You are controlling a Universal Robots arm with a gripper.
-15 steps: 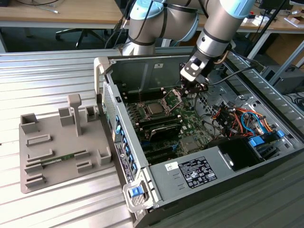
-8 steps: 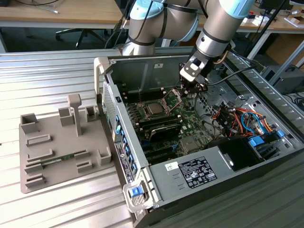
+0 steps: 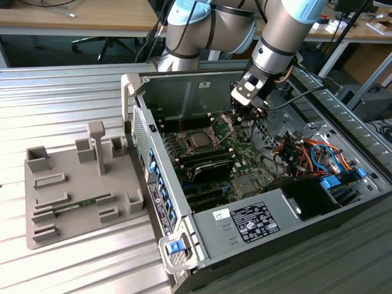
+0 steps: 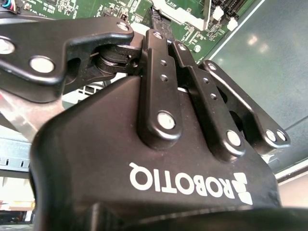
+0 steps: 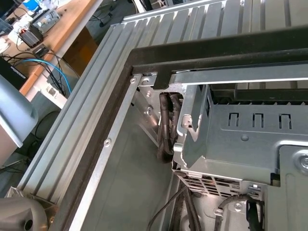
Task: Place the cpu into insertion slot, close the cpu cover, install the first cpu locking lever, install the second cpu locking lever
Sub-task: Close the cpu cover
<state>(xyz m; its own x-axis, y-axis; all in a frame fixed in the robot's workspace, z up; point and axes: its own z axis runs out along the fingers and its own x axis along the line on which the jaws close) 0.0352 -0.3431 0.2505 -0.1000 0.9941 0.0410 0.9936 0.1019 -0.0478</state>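
The cpu (image 3: 199,141), a small silver-grey square, lies flat in the insertion slot (image 3: 186,136) on the green board inside the open computer case. Just to the exterior view's right of it, the cpu cover (image 3: 222,127) stands raised on its hinge. My gripper (image 3: 237,117) hangs close beside the raised cover, reaching down into the case. In the second wrist view the black fingers (image 4: 159,57) lie close together, so the gripper (image 4: 161,30) is shut, with a silver frame edge (image 4: 180,12) just beyond the tips. Contact with the cover cannot be told.
A grey fixture tray (image 3: 73,184) with posts lies to the exterior view's left of the case. Black memory slots (image 3: 208,164), coloured cables (image 3: 300,150) and a power supply (image 3: 260,220) crowd the case. The case's rim (image 5: 192,53) and a metal cage (image 5: 240,130) appear in the first wrist view.
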